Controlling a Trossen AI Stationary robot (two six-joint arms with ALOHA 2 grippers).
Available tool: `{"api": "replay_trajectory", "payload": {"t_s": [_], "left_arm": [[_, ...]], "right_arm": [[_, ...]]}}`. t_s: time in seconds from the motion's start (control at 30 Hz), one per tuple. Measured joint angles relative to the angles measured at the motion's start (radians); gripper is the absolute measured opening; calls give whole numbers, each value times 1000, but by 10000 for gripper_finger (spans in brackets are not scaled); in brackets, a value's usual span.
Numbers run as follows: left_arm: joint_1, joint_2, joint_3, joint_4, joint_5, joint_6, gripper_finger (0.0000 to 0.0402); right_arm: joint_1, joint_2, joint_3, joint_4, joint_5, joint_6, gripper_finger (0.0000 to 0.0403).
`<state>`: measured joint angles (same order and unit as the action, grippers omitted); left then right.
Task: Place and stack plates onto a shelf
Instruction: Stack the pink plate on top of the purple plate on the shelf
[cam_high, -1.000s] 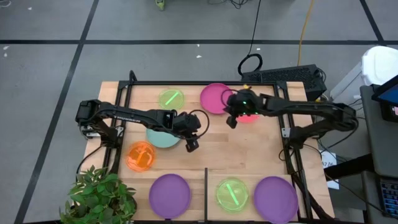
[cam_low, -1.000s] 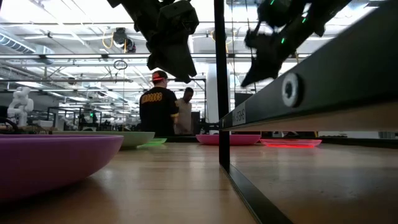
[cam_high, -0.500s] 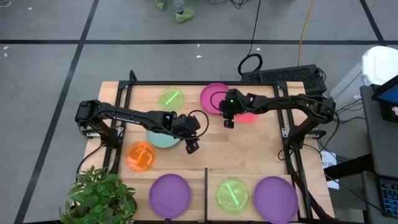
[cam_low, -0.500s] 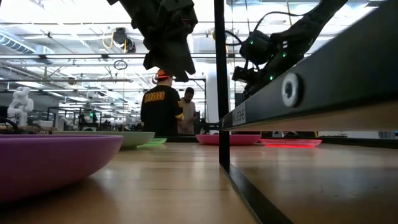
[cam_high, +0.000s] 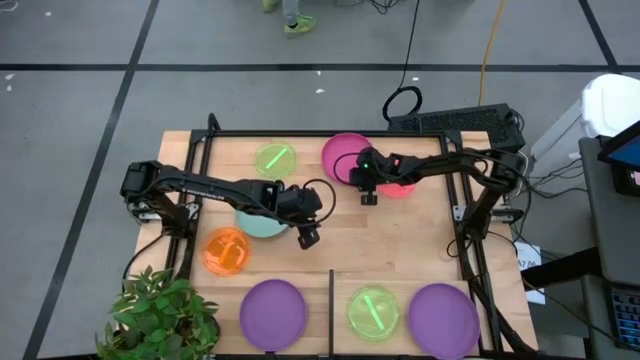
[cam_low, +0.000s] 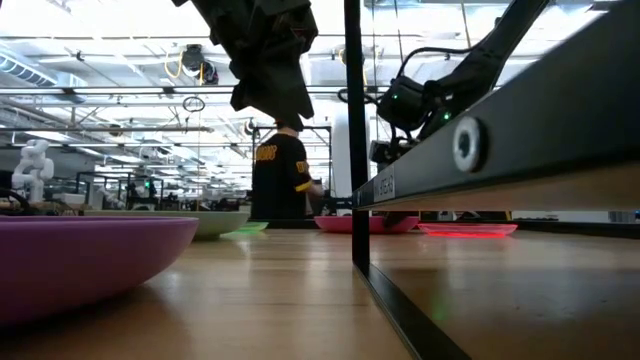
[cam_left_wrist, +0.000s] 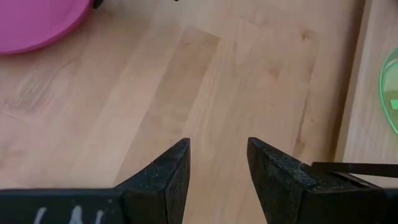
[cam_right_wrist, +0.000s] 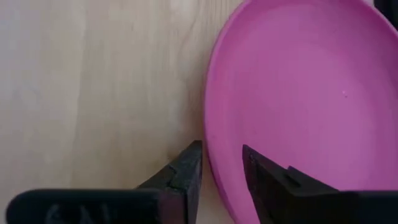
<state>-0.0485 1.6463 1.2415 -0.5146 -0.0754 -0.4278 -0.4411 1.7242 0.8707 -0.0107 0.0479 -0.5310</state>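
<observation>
I take the magenta plate (cam_high: 345, 155) as my landmark; it lies flat on the tabletop (cam_high: 410, 230) at the far edge. My right gripper (cam_high: 365, 190) is at that plate's near edge, and through the right wrist camera I see its fingers (cam_right_wrist: 186, 177) parted by a narrow gap with the plate's rim (cam_right_wrist: 211, 168) lined up in that gap; I cannot tell for sure whether the pads touch the rim, so I read it as open and gripping nothing. A red-pink plate (cam_high: 400, 186) sits just beside the magenta plate, mostly hidden under the right arm. My left gripper (cam_high: 306, 233) hangs nearer to me than the magenta plate and off to its left, above bare wood, fingers (cam_left_wrist: 171, 174) apart with nothing between them. The pale teal plate (cam_high: 255, 222) lies under the left arm, with a green plate (cam_high: 275, 159) left of the magenta one and an orange plate (cam_high: 227, 250) farther out on that side. Well away from the magenta plate, along the near edge, the shelf (cam_high: 395, 270) carries a second green plate (cam_high: 372, 310) and a purple plate (cam_high: 443, 318); the black divider bar (cam_high: 331, 310) separates them from another purple plate (cam_high: 272, 313).
</observation>
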Motion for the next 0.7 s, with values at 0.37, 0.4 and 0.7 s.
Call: {"api": "replay_trajectory", "payload": {"t_s": [0.37, 0.4, 0.7], "left_arm": [[1, 0, 0, -6, 0, 4, 165], [1, 0, 0, -6, -1, 4, 165], [4, 0, 0, -6, -28, -29, 165]], "right_arm": [[1, 22, 0, -2, 3, -43, 11], [3, 20, 0, -2, 3, -46, 8], [23, -71, 0, -28, 5, -65, 4]]}}
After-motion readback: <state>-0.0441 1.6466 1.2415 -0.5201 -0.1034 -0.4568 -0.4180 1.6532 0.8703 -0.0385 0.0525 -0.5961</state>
